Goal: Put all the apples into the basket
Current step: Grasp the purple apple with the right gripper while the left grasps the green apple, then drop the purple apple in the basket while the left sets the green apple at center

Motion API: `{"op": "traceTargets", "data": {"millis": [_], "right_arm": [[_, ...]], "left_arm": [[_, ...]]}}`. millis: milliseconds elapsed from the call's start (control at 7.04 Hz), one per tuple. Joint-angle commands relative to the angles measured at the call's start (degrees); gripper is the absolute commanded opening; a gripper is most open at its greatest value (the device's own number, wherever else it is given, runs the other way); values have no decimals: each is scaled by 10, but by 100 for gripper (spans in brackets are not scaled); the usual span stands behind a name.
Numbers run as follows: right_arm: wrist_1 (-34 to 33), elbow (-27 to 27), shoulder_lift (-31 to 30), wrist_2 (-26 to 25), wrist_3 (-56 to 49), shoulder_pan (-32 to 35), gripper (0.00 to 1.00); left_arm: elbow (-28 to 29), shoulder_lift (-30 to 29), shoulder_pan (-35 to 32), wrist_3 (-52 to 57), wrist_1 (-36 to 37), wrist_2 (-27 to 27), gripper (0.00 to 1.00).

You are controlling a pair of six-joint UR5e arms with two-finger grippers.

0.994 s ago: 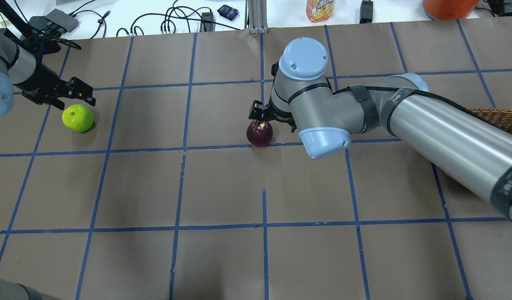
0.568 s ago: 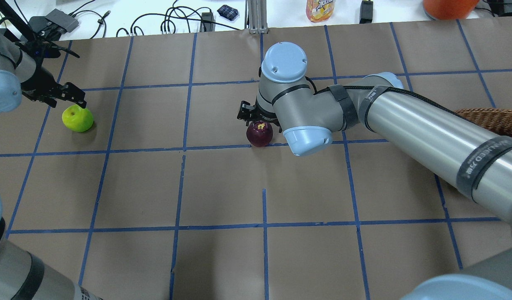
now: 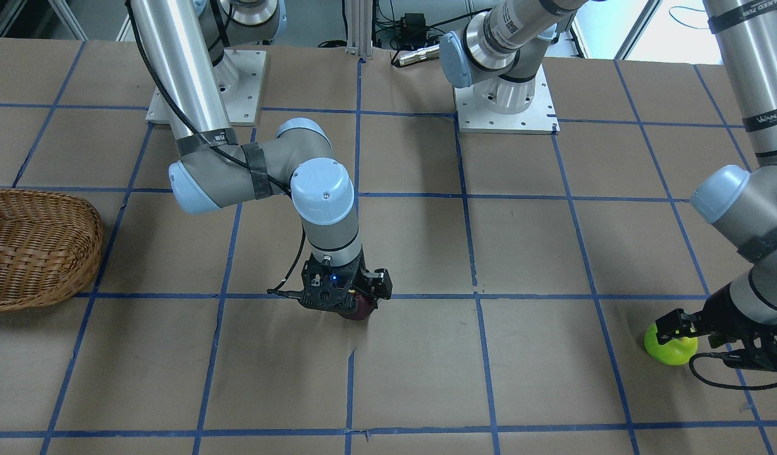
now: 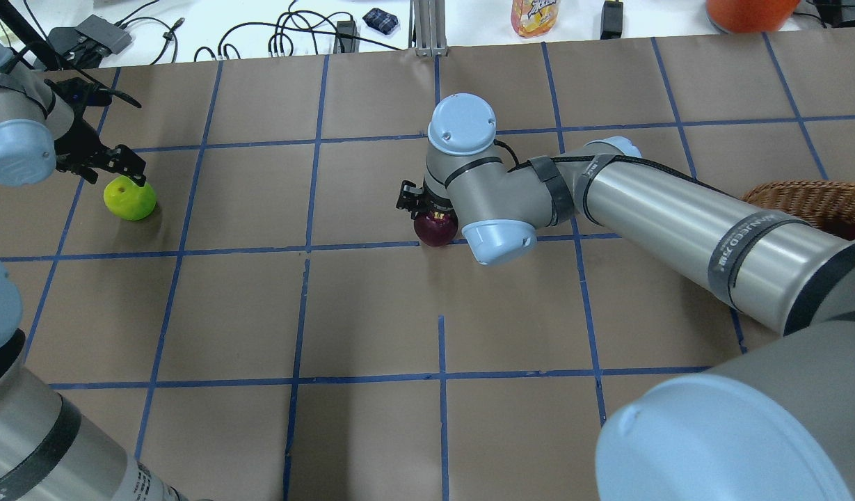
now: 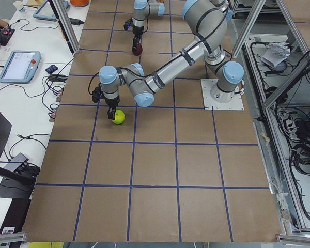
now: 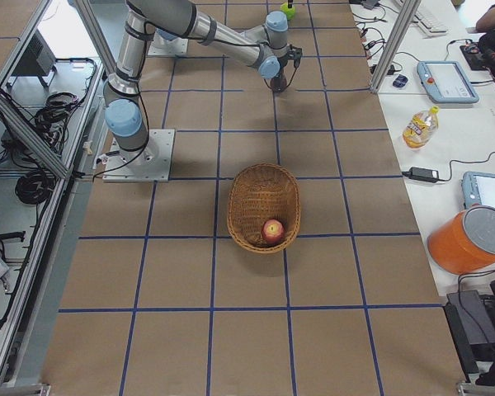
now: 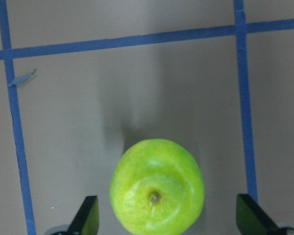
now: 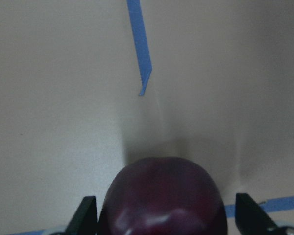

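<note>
- Right wrist view: right gripper [image 8: 169, 218] has its jaws spread, one finger on each side of the dark purple apple [image 8: 164, 193]. A thin strip of table shows on both sides, and no contact is seen. The apple sits on the table [image 8: 63, 98], close to a blue tape line [image 8: 284, 200].
- Left wrist view: left gripper [image 7: 169, 218] has its jaws wide apart. The green apple [image 7: 157, 188] lies between them, stem dimple up, with a clear gap on either side.
- Overhead: the purple apple is mid-table, right beside a tape line, with the right wrist directly over it. The green apple is far to the view's left, with the left gripper at its upper edge. The basket [image 4: 806, 198] is at the view's right edge, partly behind the right arm.
- Front-facing: the right gripper is low over the purple apple, and only the apple's lower edge shows. The left gripper is down at the green apple. The basket is at the view's left edge, well apart from both.
- Exterior left: the near arm points down onto the green apple, and the far arm onto the purple one.
- Exterior right: the red apple [image 6: 272, 230] lies inside the basket, toward its near end. The other two apples are on the table far beyond it.
</note>
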Motion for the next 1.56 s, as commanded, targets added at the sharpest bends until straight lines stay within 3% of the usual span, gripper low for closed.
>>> {"op": "traceTargets", "data": {"millis": [0,142,284,426,568,710,852,994,1136,1420], "right_arm": [[-4,-2,8,-1,-8,2,88],[-2,-6,7,-1,-8,2,67],[5,-14,4,0,-9,1,54],[39,-38,-11,-1,-14,-9,53],[115,-52,-44,-1,-82,-34,52],[189,-50,-81,0,-149,-85,51],[225,-44,-114,-5,-228,-136,51],[236,-31,-142,-41,-301,-186,51],[237,-16,-162,-68,-389,-238,51],[225,44,-192,-67,-566,-364,50]], "left_arm": [[-2,-8,0,2,2,-2,100],[-3,-13,0,2,6,-2,100],[-6,-18,1,2,13,-2,100],[-13,-20,1,-1,12,-2,100],[-14,-24,2,-5,13,-2,97],[-11,-25,2,-1,14,-2,58],[-2,-23,2,-1,13,4,31],[0,-1,-12,-3,12,-5,10],[-4,22,-30,-13,-1,-21,9],[-15,69,-148,-167,-74,-55,9]]}}
